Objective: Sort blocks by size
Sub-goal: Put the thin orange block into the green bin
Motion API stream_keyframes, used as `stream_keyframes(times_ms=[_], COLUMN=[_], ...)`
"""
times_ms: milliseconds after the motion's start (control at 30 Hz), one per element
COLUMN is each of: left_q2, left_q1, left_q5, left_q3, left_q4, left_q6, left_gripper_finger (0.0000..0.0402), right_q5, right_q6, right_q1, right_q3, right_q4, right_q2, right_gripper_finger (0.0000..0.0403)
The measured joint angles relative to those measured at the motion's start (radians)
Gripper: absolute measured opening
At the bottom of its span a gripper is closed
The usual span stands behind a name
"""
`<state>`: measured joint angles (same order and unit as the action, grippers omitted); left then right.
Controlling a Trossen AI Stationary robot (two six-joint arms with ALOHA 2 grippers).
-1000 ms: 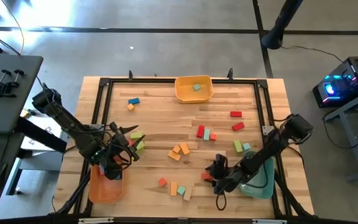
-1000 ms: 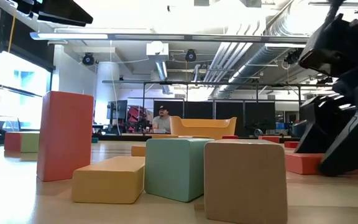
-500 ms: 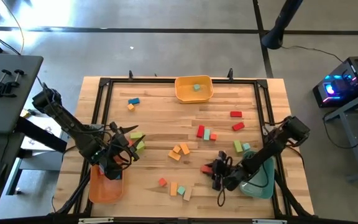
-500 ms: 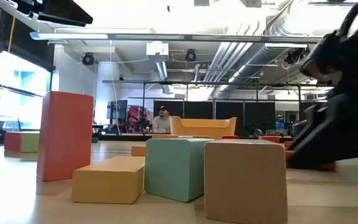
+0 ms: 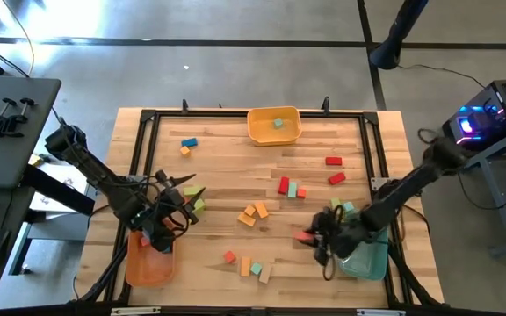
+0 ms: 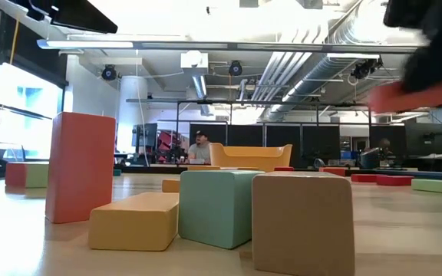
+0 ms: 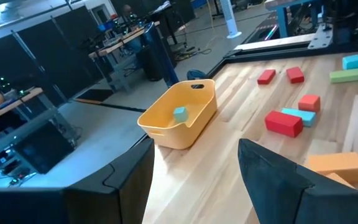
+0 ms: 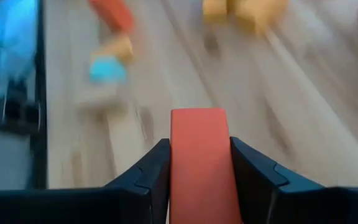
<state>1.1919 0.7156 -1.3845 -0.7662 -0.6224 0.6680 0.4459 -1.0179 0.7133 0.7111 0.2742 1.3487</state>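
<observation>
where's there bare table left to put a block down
Bare wood lies between the blue block and the yellow bin, and along the front edge between the orange bin and the teal bin, past the small front cluster. The middle between the orange blocks and the right gripper, holding a red block, is mostly bare too.

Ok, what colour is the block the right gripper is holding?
Red: the red block sits clamped in the right gripper. The right wrist view shows it best.
</observation>
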Motion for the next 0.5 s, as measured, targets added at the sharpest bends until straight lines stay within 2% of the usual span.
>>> stream_keyframes(times_ms=[200,267,367,500], left_q2=[0.000,0.000,0.000,0.000], left_q1=[-0.017,-0.024,-0.030,-0.029], left_q5=[0.001,0.004,0.018,0.037], left_q3=[0.000,0.000,0.000,0.000], left_q4=[0.000,0.000,0.000,0.000], left_q6=[-0.035,-0.034,-0.027,-0.025], left_gripper_finger=[0.0217,0.0217,0.0217,0.0217], right_q5=[-0.109,-0.169,-0.293,-0.422], right_q6=[-0.407,-0.523,-0.607,-0.651], right_q1=[0.109,0.124,0.122,0.122], right_q3=[0.259,0.304,0.289,0.164], right_q4=[0.760,0.904,0.930,0.768], right_q2=[-0.025,-0.018,-0.017,-0.017], right_gripper_finger=[0.0129,0.0129,0.0129,0.0131])
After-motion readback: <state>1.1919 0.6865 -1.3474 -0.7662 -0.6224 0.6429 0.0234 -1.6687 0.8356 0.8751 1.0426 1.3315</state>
